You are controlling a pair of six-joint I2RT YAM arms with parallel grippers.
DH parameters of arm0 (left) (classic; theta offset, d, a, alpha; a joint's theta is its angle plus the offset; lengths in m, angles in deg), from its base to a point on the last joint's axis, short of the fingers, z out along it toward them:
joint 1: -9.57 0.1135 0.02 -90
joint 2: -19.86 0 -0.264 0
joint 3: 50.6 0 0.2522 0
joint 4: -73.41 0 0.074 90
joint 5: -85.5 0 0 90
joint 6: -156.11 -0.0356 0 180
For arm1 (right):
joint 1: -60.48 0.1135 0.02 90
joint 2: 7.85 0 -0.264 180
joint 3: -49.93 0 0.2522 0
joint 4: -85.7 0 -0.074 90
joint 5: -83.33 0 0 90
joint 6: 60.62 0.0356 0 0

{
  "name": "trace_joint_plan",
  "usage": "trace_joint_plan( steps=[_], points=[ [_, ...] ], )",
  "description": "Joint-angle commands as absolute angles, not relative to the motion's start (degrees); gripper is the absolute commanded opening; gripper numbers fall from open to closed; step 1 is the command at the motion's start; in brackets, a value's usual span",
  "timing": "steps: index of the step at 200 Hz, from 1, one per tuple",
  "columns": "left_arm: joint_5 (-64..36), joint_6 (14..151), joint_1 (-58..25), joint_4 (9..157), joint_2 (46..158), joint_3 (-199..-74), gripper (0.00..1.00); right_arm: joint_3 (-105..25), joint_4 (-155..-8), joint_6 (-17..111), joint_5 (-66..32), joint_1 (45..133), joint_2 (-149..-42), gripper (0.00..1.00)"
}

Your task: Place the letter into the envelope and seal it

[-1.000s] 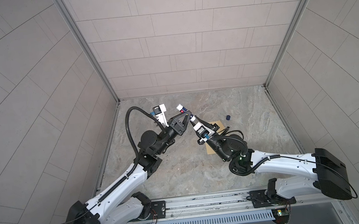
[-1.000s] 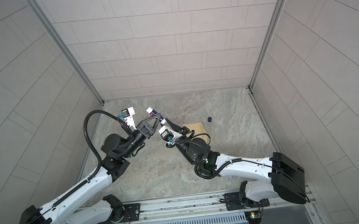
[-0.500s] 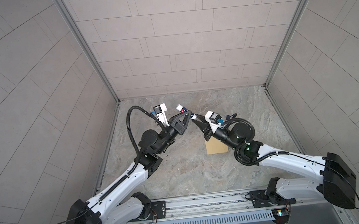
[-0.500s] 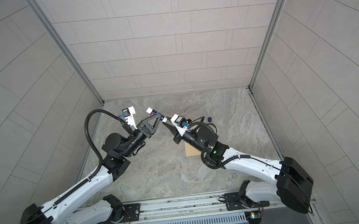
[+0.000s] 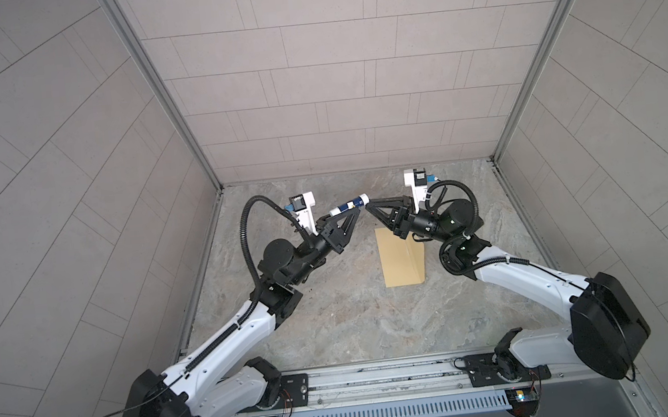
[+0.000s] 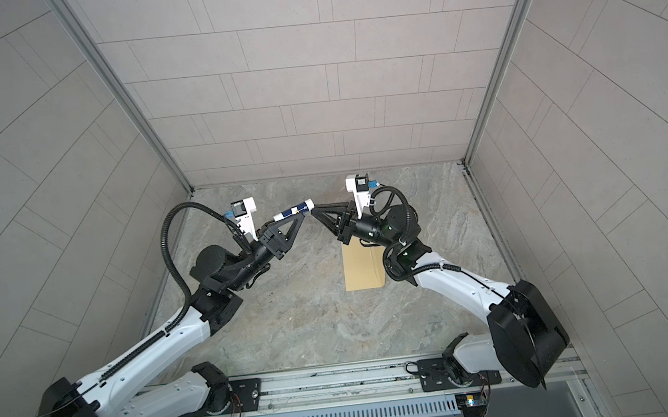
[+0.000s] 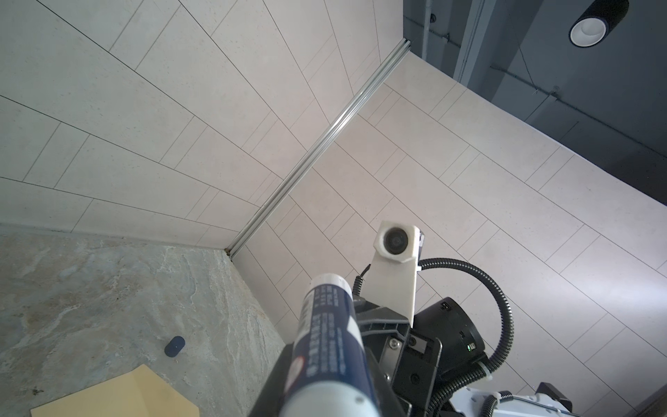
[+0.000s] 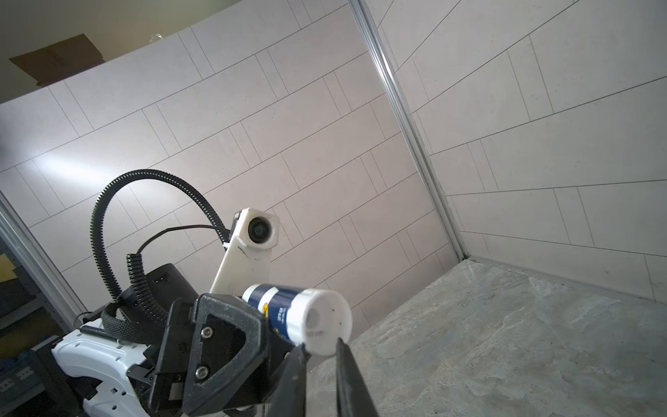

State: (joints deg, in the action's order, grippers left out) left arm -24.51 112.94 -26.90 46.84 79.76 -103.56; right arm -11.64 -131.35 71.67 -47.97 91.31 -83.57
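The yellow-tan envelope [image 5: 402, 261] [image 6: 363, 267] lies flat on the stone table, right of centre; one corner shows in the left wrist view [image 7: 119, 393]. The letter is out of view. My left gripper [image 5: 355, 211] [image 6: 304, 216] [image 7: 330, 379] is raised above the table and shut on a blue-and-white glue stick [image 5: 348, 205] [image 7: 325, 325] [image 8: 288, 310]. My right gripper [image 5: 369, 207] [image 6: 314, 212] [image 8: 321, 348] faces it. Its tips sit at the stick's white end, a narrow gap apart, with nothing between them.
A small dark blue cap [image 7: 174, 346] lies on the table beyond the envelope, near the back right corner; the right arm hides it in both top views. Tiled walls close in the table [image 5: 335, 322] on three sides.
My right arm has swung back to the right, uncovering the envelope, and its tips now meet the stick's white end with the jaws slightly wider. The left arm has stayed still.
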Motion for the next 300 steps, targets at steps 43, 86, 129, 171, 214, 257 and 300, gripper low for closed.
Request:
trace_joint_plan(
  steps=[43, 86, 129, 171, 214, 257, 300],
  points=[
    [-27.30, 108.62, -27.43, 53.92, 77.25, -106.77, 0.00, -11.86, -93.79, 25.69, -35.00, 94.28, -68.57, 0.65],
    [-29.33, 106.87, -27.36, 56.79, 77.65, -107.64, 0.00, -15.44, -83.10, 7.78, -26.22, 98.06, -65.84, 0.80],
    [-31.78, 105.51, -27.45, 59.31, 78.50, -108.83, 0.00, -21.22, -77.02, -2.27, -18.37, 102.48, -68.62, 0.83],
    [-33.95, 105.32, -27.42, 60.81, 79.66, -109.58, 0.00, -25.10, -74.65, -9.00, -14.58, 105.16, -72.20, 0.84],
    [-35.06, 104.53, -27.44, 62.57, 80.07, -110.06, 0.00, -27.59, -73.14, -12.36, -12.95, 106.84, -74.70, 0.76],
    [-35.13, 103.64, -27.40, 64.31, 80.13, -110.42, 0.00, -27.80, -72.73, -13.35, -12.02, 107.49, -74.88, 0.57],
    [-35.52, 103.73, -27.43, 64.87, 80.68, -110.59, 0.00, -28.15, -71.96, -13.36, -11.32, 107.69, -74.86, 0.32]
  ],
)
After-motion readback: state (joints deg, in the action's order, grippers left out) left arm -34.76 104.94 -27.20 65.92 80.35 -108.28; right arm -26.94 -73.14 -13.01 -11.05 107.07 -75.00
